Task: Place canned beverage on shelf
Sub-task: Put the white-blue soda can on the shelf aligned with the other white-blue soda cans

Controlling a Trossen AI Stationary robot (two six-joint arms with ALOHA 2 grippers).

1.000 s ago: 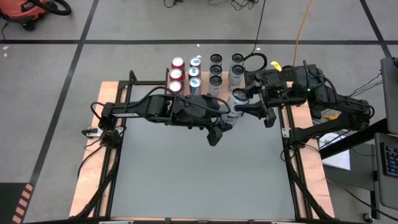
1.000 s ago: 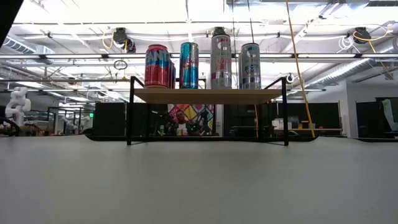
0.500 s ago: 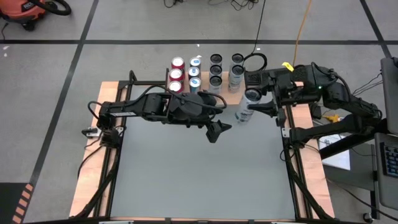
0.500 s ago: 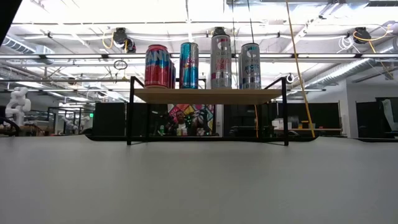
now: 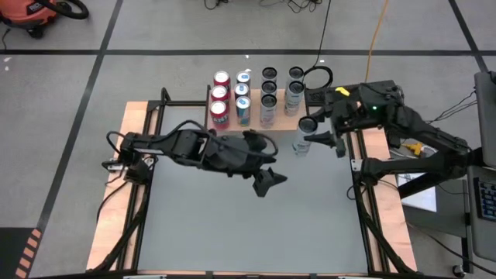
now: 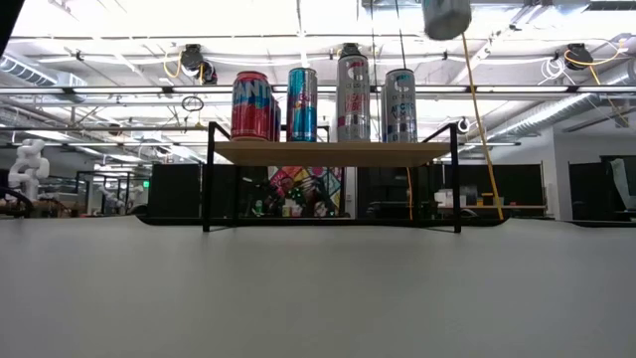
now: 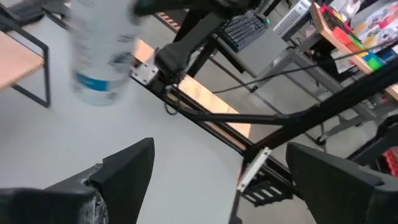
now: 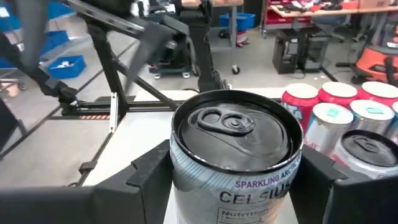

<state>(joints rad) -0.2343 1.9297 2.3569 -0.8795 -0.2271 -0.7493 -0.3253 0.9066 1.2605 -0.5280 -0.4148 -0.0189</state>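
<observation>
My right gripper (image 5: 313, 142) is pinching a silver Celsius can (image 5: 304, 135), 1 finger on each side of its body, and is holding it upright in the air, clear of the table (image 5: 256, 225). In the right wrist view the can (image 8: 236, 155) is sitting squarely between my 2 fingers (image 8: 152, 171), its pull tab facing up. The shelf (image 5: 288, 122) is lying just beyond the gripper and to its side, with rows of red, blue and silver cans (image 5: 242, 98) standing on its wooden top. My left gripper (image 5: 267, 180) is hovering over the table with its fingers spread and nothing between them, well apart from the shelf.
</observation>
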